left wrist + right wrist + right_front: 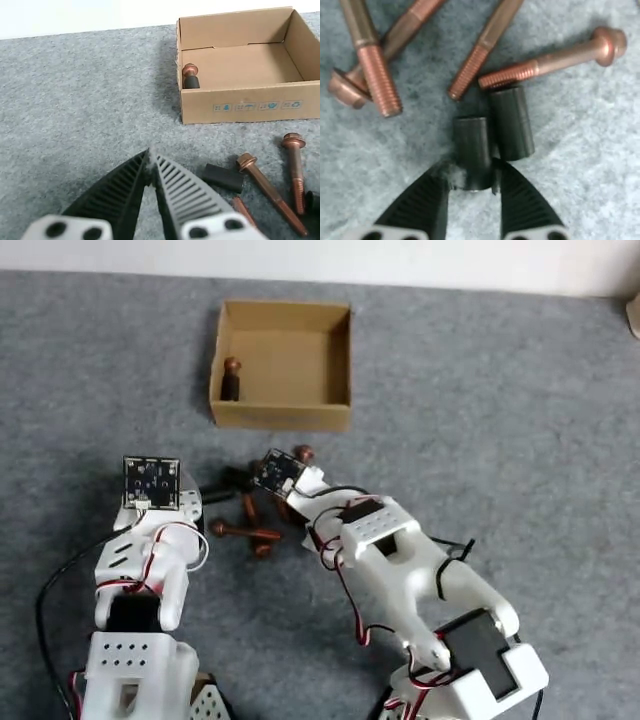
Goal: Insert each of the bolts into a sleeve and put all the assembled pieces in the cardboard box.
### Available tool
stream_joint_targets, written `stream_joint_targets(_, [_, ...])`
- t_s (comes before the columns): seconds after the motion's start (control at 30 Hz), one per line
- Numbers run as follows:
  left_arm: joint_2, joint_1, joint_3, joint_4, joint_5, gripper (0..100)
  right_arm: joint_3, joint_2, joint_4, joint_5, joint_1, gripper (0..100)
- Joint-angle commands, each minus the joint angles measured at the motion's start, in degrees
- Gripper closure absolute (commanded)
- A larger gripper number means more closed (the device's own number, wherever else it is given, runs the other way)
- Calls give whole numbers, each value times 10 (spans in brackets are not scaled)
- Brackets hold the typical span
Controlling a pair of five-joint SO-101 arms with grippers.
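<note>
Several blue symbols (245, 106) on cardboard box (200, 107)

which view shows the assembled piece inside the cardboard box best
The left wrist view: the assembled piece sits against the cardboard box wall, copper head above dark body. The high view shows it from above, at the same wall. The right wrist view faces loose bolts and a sleeve in its end effector.

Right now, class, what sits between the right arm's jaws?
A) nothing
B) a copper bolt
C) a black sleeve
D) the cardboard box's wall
C: in the right wrist view the jaws clamp one end of a black sleeve, the bolts lying free beyond.
</note>
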Motion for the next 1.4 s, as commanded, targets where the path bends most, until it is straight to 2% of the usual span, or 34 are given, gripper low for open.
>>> stream_joint_targets(0.0, [1,8,-29,-2,-4,990,5,6,-5,3,-7,993])
stream_joint_targets(0.17, [1,8,-29,-2,-4,990,6,-32,-3,1,12,993])
stream_joint_targets(0.3, [1,8,-29,-2,-4,990,33,-136,-1,-52,49,993])
stream_joint_targets(0.8, [19,25,-59,16,-4,978,356,-622,0,-84,65,993])
stream_joint_targets(0.9, [112,28,-103,19,-4,969,396,-693,0,-84,64,993])
stream_joint_targets(1.03, [335,56,-225,32,0,969,434,-747,-3,-84,64,993])
stream_joint_targets(1.1, [442,80,-306,96,3,969,443,-755,-7,-84,64,993])
stream_joint_targets(1.17, [509,88,-398,189,46,969,449,-752,-36,-84,65,993])
stream_joint_targets(1.2, [527,89,-442,233,92,969,457,-749,-49,-84,68,993])
stream_joint_targets(1.3, [551,83,-548,367,287,969,470,-738,-88,-84,87,993])
stream_joint_targets(1.37, [558,69,-589,437,382,969,473,-730,-100,-84,88,993])
